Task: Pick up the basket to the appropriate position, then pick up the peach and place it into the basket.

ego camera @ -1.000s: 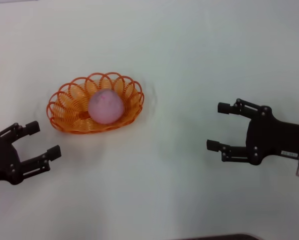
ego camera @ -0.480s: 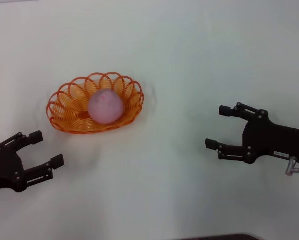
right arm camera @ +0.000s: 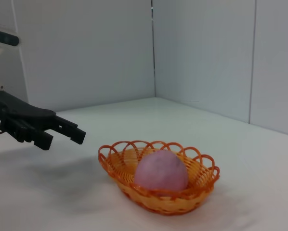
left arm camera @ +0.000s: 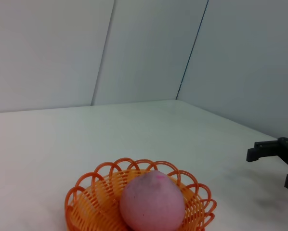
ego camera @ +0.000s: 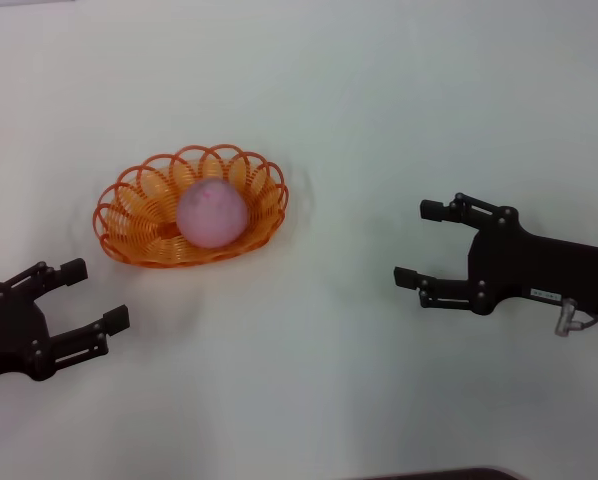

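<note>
The orange wire basket (ego camera: 129, 215) stands on the white table, left of centre, and the pale pink peach (ego camera: 211, 213) lies inside it. Both wrist views show the same: peach (left arm camera: 152, 202) in basket (left arm camera: 84, 207), peach (right arm camera: 161, 171) in basket (right arm camera: 202, 180). My left gripper (ego camera: 91, 294) is open near the front left, below the basket and apart from it. On the right my right gripper (ego camera: 418, 243) hangs open and empty, well clear of the basket. The left gripper (right arm camera: 57, 132) shows in the right wrist view and the right gripper (left arm camera: 274, 161) in the left wrist view.
The white table (ego camera: 339, 120) spreads bare around the basket. Grey wall panels (right arm camera: 86, 48) rise behind the table in the wrist views. A dark edge (ego camera: 429, 474) shows at the front of the head view.
My left gripper has barely moved. The right gripper dipped, then shifted slightly left. Basket and peach have not moved.
</note>
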Robot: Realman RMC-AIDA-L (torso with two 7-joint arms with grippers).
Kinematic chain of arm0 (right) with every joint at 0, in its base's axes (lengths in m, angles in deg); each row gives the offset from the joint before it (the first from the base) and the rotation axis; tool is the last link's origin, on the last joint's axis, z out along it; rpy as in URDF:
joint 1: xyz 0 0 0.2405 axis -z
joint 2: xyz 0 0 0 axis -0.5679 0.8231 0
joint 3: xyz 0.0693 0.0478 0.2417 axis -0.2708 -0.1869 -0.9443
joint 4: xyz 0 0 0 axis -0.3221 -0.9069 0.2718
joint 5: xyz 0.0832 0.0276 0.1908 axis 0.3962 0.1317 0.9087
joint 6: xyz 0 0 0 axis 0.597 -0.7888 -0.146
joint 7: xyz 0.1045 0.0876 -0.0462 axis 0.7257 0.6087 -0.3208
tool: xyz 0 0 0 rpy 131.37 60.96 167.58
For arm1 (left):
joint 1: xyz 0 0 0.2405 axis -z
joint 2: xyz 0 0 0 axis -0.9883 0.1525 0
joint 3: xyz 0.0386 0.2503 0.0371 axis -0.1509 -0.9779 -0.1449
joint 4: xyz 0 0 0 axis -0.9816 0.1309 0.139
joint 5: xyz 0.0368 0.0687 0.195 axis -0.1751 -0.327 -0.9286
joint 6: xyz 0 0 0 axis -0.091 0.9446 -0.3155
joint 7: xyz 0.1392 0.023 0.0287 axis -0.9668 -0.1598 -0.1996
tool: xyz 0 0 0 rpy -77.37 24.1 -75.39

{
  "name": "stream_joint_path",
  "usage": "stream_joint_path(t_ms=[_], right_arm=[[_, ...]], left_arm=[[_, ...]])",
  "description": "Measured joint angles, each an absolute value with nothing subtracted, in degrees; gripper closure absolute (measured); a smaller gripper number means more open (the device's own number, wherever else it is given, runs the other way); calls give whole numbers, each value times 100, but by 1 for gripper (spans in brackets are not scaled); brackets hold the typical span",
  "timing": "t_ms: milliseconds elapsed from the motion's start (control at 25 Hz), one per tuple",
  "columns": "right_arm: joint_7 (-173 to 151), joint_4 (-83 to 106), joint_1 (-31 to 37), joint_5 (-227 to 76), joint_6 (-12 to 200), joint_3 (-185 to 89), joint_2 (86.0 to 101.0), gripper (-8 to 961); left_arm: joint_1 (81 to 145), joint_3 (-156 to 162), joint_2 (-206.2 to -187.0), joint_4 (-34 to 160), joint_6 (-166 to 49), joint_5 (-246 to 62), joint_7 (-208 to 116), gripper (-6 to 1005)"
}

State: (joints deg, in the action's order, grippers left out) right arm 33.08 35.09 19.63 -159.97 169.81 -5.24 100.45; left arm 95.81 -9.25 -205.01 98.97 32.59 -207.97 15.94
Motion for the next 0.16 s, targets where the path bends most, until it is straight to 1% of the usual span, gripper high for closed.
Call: stream_joint_path(t_ms=[160], right_arm=[[3300, 3469, 1864, -15998, 16968, -525, 10050, 37]], left_arm=[[9584, -932, -20499, 9896, 3260, -20797, 1591, 127]])
